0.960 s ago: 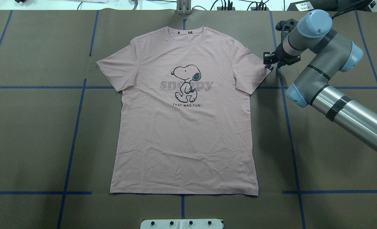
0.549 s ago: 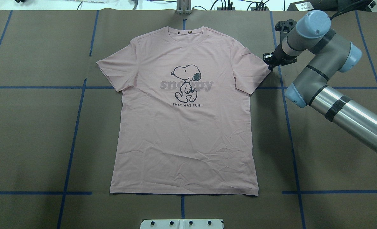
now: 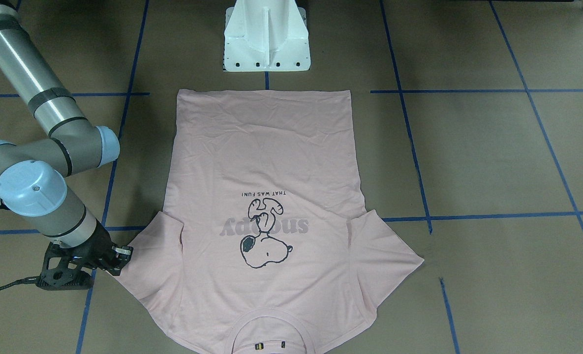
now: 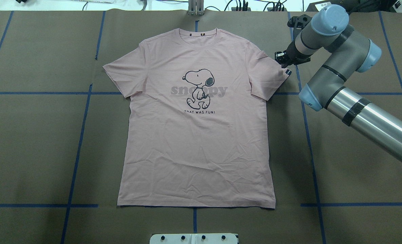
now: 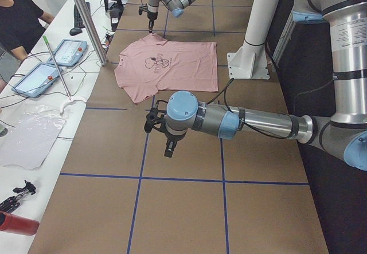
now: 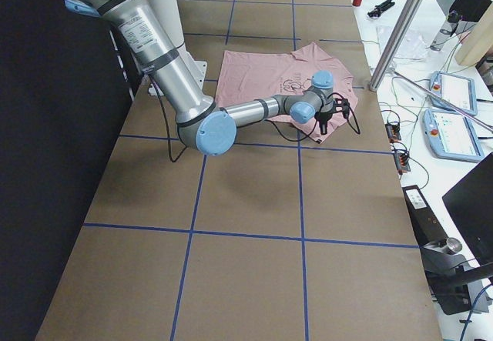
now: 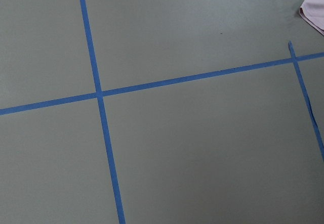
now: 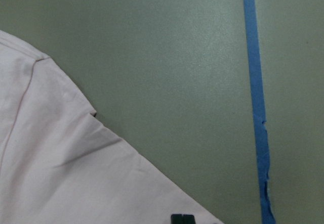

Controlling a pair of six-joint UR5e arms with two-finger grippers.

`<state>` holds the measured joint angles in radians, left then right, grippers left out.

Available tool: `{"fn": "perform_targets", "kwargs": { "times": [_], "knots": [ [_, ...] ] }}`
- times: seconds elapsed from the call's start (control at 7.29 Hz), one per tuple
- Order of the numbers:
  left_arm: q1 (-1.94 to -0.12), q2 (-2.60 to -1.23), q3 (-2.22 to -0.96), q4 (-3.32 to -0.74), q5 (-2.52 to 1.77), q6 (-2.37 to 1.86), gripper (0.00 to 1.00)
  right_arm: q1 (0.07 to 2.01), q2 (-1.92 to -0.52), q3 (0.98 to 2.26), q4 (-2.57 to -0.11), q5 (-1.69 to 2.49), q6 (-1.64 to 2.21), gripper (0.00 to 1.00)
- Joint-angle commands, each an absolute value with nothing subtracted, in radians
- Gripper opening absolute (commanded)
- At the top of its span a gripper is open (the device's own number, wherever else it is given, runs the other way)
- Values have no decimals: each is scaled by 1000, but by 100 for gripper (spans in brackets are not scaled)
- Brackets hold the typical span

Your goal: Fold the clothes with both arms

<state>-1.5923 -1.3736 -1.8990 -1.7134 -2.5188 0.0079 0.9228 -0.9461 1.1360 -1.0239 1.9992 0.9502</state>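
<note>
My right gripper (image 4: 282, 60) sits just beside the shirt (image 4: 197, 142), at the outer edge of the sleeve on my right. It is a little toward the shoulder from the small black tag (image 4: 288, 72) on that sleeve's corner. The fingers point down at the hem of the sleeve. They are closed, but I cannot tell whether they touch the cloth. My right wrist camera shows only the sleeve's edge, my fingertips and a strip of blue tape (image 8: 255, 107) beyond the shirt.

My left gripper (image 5: 169, 148) hangs well apart from the shirt, out past its other sleeve, over bare table (image 5: 189, 208). I cannot tell how its fingers stand either. My left wrist camera catches just a corner of pink cloth at its upper right.

The shirt lies flat and face up, with both sleeves spread. The dog print (image 4: 198, 87) is in the middle of the chest. Its collar (image 4: 198, 34) is on the side far from my pedestal (image 3: 266, 34) and its hem is near the pedestal.
</note>
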Motion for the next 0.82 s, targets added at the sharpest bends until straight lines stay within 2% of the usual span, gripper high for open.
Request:
{"fn": "perform_targets", "kwargs": {
  "times": [0.0, 0.14, 0.41, 0.69],
  "knots": [
    [-1592, -1373, -1899, -1713, -2519, 5, 100, 923, -957, 1134, -1023, 1996, 951, 63],
    [-1592, -1373, -1899, -1713, -2520, 5, 100, 922, -963, 1129, -1023, 1973, 965, 75],
    [-1592, -1373, -1899, -1713, -2522, 5, 100, 919, -965, 1127, -1025, 1960, 966, 73],
    [-1592, -1373, -1899, -1713, -2522, 5, 100, 914, -965, 1123, -1025, 1960, 966, 66]
  ]
}}
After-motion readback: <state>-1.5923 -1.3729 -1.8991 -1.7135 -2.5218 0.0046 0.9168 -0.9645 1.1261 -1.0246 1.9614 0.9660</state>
